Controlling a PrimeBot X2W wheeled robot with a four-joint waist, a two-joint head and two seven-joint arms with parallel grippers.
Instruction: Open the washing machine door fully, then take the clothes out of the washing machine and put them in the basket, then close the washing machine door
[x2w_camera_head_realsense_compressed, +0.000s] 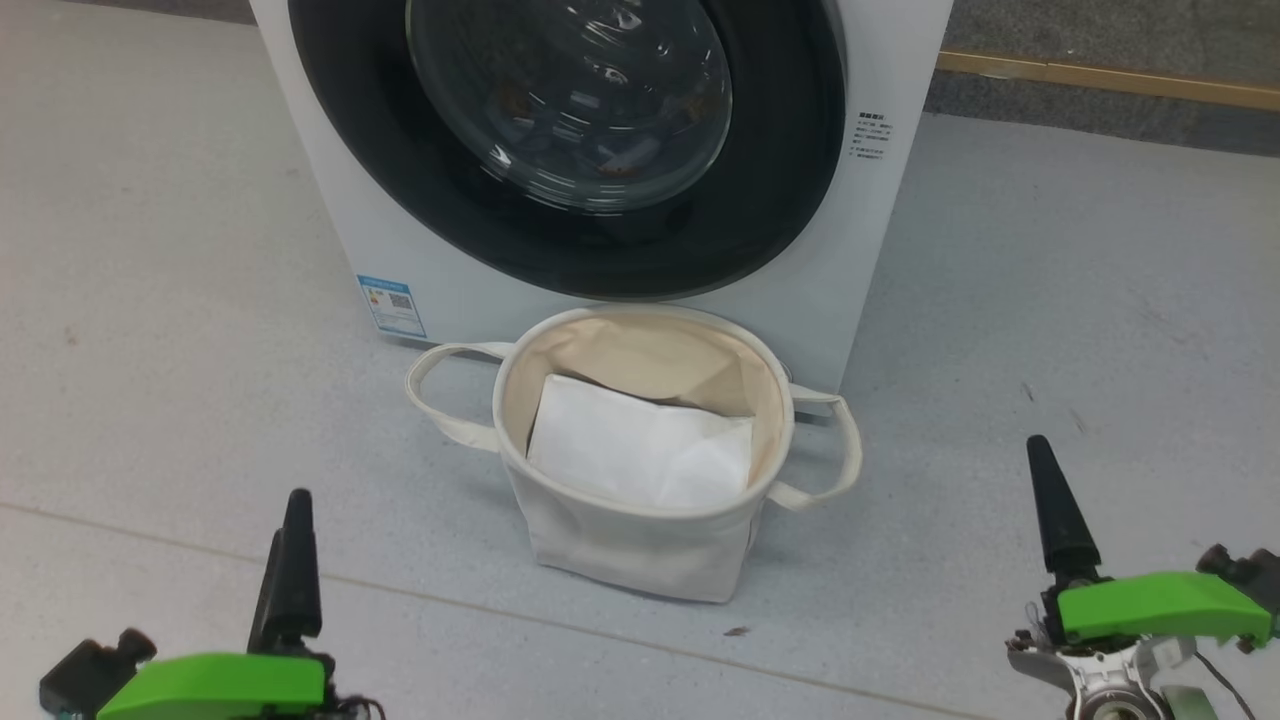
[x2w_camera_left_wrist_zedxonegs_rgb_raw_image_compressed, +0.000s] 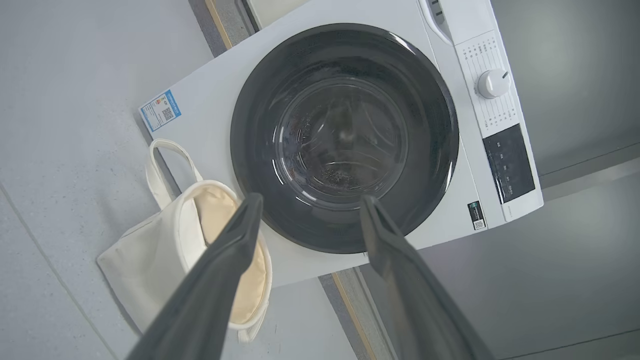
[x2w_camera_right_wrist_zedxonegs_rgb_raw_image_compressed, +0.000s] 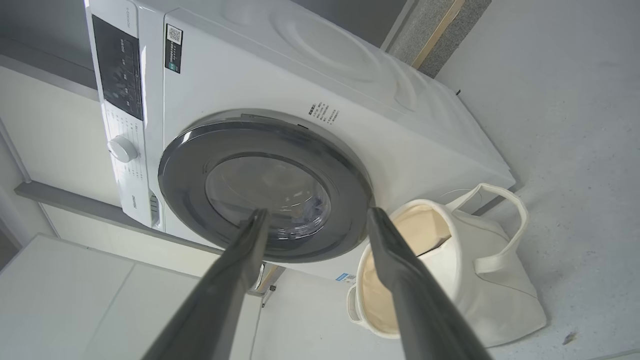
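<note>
Nearest, low on the left of the head view: left pincer (x2w_camera_left_wrist_zedxonegs_rgb_raw_image_compressed: 311, 197), fingers spread wide, nothing held. Low on the right: right pincer (x2w_camera_right_wrist_zedxonegs_rgb_raw_image_compressed: 317, 211), likewise spread wide and bare. Both above the grey floor (x2w_camera_head_realsense_compressed: 150, 400), well apart from each other and short of the basket (x2w_camera_head_realsense_compressed: 630, 550). Next, between the two and further out: basket upright on the floor, two loop handles out to the sides, a flat white folded sheet (x2w_camera_head_realsense_compressed: 640, 450) lying inside against the beige lining. Just behind it: washer (x2w_camera_head_realsense_compressed: 340, 230), white front, blue-white label (x2w_camera_head_realsense_compressed: 392, 305) at the lower left. Door (x2w_camera_head_realsense_compressed: 780, 200) slightly ajar, black rim around bulging glass. Behind the glass: clothes (x2w_camera_head_realsense_compressed: 615, 165), dim, no more than faint orange-brown flecks. Farthest, at the top of the front: white knob (x2w_camera_left_wrist_zedxonegs_rgb_raw_image_compressed: 492, 82) beside a dark panel (x2w_camera_left_wrist_zedxonegs_rgb_raw_image_compressed: 510, 162).
</note>
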